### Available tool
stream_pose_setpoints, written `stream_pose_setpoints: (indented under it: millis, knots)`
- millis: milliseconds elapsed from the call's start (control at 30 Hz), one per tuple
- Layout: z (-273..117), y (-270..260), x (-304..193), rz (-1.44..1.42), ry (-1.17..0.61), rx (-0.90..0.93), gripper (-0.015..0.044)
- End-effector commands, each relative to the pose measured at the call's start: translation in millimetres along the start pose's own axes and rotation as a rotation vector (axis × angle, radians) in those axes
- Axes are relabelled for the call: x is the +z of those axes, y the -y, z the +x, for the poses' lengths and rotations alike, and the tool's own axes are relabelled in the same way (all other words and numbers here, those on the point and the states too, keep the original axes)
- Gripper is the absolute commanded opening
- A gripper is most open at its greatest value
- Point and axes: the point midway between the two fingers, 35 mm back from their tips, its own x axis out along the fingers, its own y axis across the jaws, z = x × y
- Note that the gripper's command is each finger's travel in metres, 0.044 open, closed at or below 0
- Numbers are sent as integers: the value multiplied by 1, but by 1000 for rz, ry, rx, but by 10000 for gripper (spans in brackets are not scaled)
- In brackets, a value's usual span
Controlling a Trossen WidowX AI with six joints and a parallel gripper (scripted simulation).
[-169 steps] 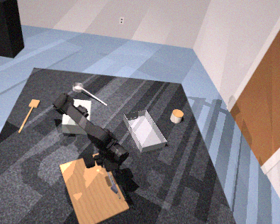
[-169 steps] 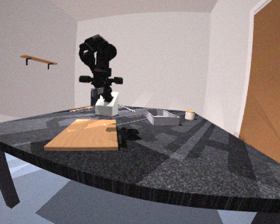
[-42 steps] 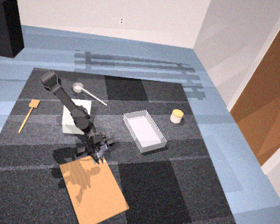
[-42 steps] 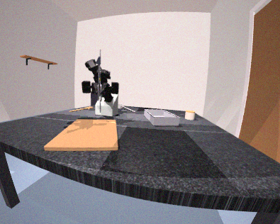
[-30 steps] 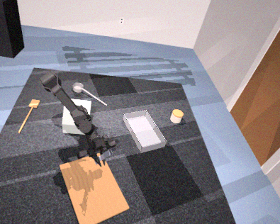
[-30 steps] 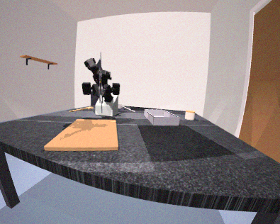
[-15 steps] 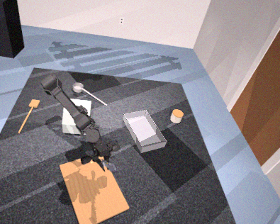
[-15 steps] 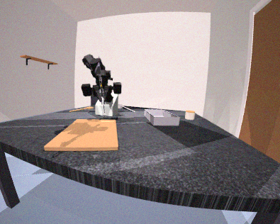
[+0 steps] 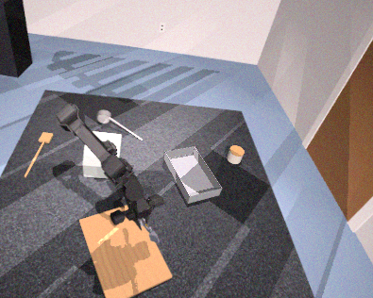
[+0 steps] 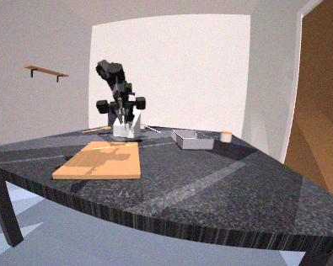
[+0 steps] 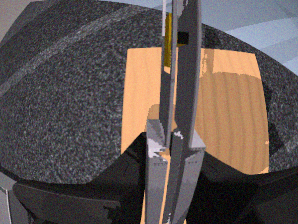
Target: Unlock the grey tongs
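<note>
My gripper [image 9: 141, 223] [image 10: 123, 123] [image 11: 158, 137] is shut on the grey tongs [image 9: 150, 232] [image 11: 186, 90] and holds them in the air over the far end of the wooden board [image 9: 150, 274] [image 10: 130, 169] [image 11: 142, 75]. In the wrist view, the tongs' two long arms lie close together between the black fingers. A yellow strip [image 11: 168, 40] and a small dark square [image 11: 183, 38] show towards their far end. The lock's state cannot be told. The roasting tin [image 9: 204, 195] [image 10: 196, 144] stands to the right, with no tongs across it.
A wooden spatula [image 9: 45, 138] lies at the left. A pale ladle-like utensil [image 9: 125, 128] lies behind the arm's white base [image 9: 93, 170] [image 10: 134, 131]. A jar with an orange lid [image 9: 235, 155] [image 10: 226, 136] stands right of the tin. The arm's shadow falls on the board.
</note>
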Motion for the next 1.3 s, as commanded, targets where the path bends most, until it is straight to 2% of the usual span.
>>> stream_pose_setpoints:
  millis: [0, 1267]
  knots:
    - [-1, 0, 6, 16, -57, -3, -150]
    - [-32, 17, 10, -13, -605, -138, -150]
